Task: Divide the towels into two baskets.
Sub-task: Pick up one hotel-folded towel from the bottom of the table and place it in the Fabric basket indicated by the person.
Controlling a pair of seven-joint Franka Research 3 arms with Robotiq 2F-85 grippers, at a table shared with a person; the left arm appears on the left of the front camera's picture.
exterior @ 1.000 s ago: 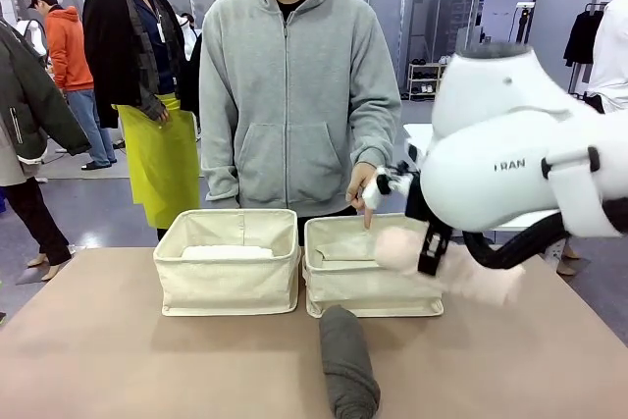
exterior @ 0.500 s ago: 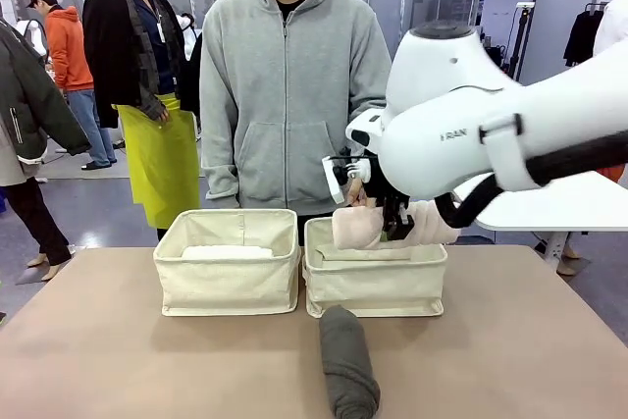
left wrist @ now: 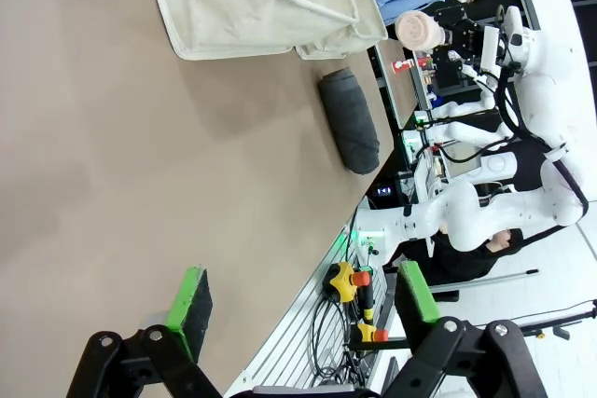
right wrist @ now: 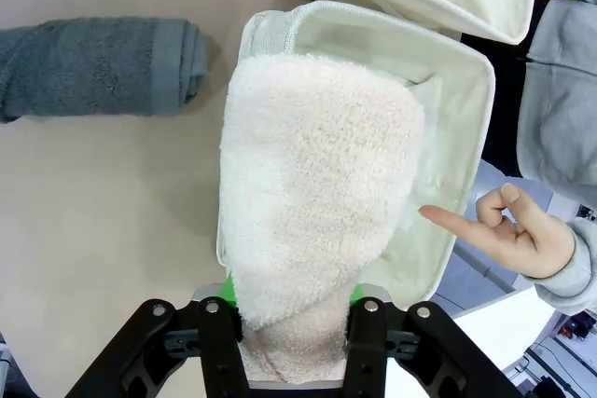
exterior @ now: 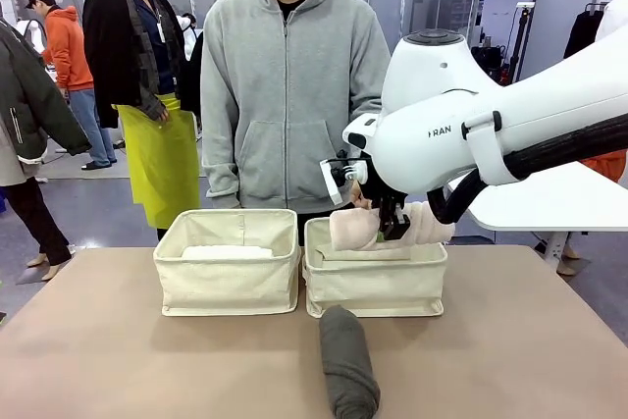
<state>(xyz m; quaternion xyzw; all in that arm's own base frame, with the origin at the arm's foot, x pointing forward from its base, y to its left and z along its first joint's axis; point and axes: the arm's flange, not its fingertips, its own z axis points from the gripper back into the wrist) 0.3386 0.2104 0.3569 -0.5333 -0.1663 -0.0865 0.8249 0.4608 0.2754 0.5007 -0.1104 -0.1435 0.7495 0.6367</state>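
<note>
Pink towel (exterior: 355, 230) | right hand (exterior: 392, 223) clamps it above basket (exterior: 373, 287) | left hand (left wrist: 303, 297) wide | right arm (exterior: 530, 95) lettering "RAN"

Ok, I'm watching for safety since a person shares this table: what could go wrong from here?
The person's hand points at the basket, close beside the pale pink towel shut in the right gripper; lowering could brush the finger. The roll also looks about as long as the basket, so an end may catch the rim and hang out.
</note>
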